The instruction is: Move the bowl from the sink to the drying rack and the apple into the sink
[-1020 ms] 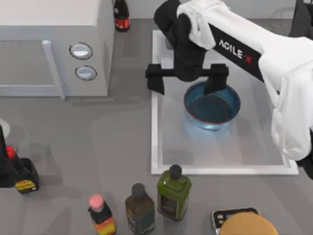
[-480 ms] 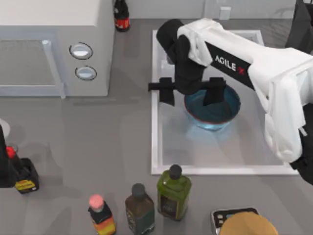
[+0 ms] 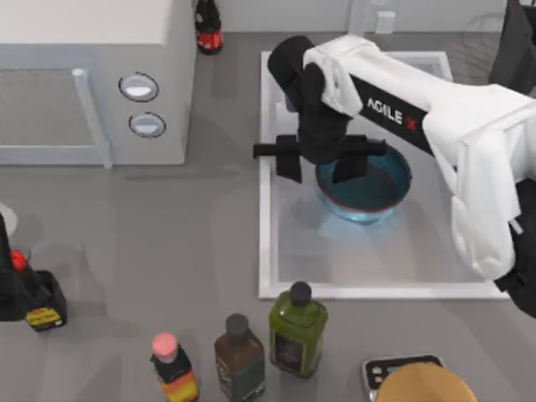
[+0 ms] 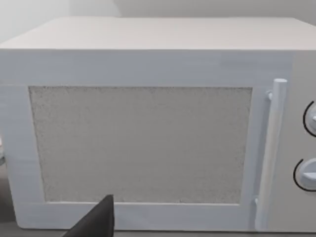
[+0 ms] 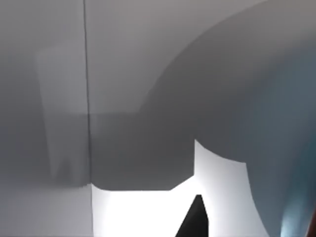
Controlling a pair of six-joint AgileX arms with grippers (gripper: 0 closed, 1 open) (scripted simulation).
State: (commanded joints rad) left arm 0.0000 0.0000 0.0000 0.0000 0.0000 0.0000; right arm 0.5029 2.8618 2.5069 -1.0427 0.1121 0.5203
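My right arm reads "AGILE X" along its white casing. Its right end effector (image 3: 316,161) straddles the bowl's left rim, one finger inside the bowl (image 3: 365,186), one outside, jaws spread, nothing clamped. The bowl sits upright, mouth up, in the sink (image 3: 266,251), toward its middle. My left arm is parked at the worktop's left edge, facing the microwave (image 4: 148,123).

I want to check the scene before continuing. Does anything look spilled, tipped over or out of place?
Nothing stands out. The bowl sits upright in the sink, with the right gripper straddling its left rim. The bottles along the table's front edge stand upright, and no spill is visible.
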